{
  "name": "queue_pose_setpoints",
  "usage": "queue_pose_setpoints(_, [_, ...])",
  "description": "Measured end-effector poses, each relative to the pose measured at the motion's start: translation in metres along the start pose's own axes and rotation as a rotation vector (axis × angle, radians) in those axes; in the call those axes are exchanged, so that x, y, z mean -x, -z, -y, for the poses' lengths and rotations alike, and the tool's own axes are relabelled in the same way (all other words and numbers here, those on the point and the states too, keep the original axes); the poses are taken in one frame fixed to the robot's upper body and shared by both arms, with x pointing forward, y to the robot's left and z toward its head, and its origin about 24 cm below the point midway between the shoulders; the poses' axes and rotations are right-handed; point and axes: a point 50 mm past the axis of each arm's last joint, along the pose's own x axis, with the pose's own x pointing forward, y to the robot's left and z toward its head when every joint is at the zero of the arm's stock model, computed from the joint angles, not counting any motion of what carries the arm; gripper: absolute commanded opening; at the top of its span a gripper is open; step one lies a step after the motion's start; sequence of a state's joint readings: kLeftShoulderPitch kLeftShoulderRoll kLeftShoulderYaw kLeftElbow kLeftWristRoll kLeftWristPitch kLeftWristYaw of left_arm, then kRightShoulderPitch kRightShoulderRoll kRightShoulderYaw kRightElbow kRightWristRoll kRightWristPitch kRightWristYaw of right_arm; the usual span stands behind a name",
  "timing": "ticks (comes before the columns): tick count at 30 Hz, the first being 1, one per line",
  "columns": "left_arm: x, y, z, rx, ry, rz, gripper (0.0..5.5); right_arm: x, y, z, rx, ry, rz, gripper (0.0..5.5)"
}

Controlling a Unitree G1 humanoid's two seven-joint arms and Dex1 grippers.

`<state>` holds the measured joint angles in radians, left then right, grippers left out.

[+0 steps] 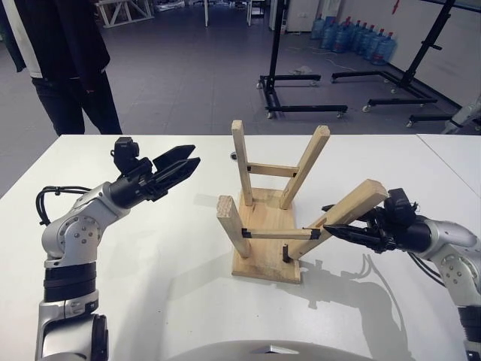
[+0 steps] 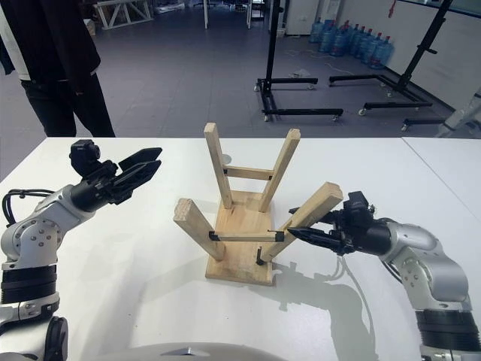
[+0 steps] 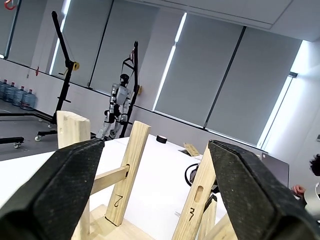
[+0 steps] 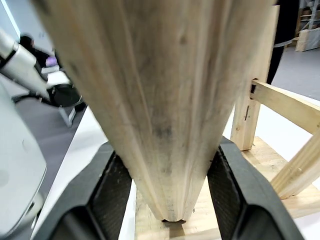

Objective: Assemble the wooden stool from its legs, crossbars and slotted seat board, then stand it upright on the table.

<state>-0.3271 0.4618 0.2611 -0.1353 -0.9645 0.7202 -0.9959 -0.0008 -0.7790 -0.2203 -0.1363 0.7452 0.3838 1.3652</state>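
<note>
The wooden stool lies upside down on the white table (image 1: 150,293), its seat board (image 1: 264,265) flat and its legs pointing up. The rear legs (image 1: 241,162) are joined by a crossbar (image 1: 270,170), another crossbar is fixed to the front left leg only. The front right leg (image 1: 346,212) leans outward, and my right gripper (image 1: 328,219) is shut on it, its black fingers (image 4: 107,195) pressed to both sides of the wood (image 4: 150,100). To the stool's left, above the table, my left gripper (image 1: 194,156) is open, holding nothing and pointing at the stool; its fingers (image 3: 50,195) frame the legs (image 3: 127,175).
A person (image 1: 68,60) stands beyond the table's far left corner. Black wheeled stands (image 1: 301,83) and water bottles (image 1: 353,34) are on the floor behind. A second white table (image 1: 458,150) adjoins on the right. Bare tabletop lies left of and in front of the stool.
</note>
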Motion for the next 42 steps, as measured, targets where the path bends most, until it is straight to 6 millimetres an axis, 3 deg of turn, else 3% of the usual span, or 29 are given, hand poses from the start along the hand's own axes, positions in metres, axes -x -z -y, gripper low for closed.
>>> queue_pose_setpoints(5, [-0.005, 0.004, 0.0, 0.009, 0.016, -0.022, 3.81, -0.012, -0.003, 0.004, 0.053, -0.081, -0.121, 2.05])
queue_pose_setpoints(19, [-0.013, 0.007, 0.001, -0.014, 0.027, -0.026, 3.81, -0.023, -0.002, 0.004, 0.17, -0.1, -0.127, 2.05])
queue_pose_setpoints(32, [-0.024, 0.025, 0.002, 0.011, 0.051, -0.075, 3.81, -0.032, -0.001, 0.006, 0.189, -0.115, -0.151, 2.05])
queue_pose_setpoints(42, [-0.026, 0.027, 0.001, -0.005, 0.056, -0.055, 3.81, -0.034, -0.002, 0.007, 0.219, -0.132, -0.175, 2.05])
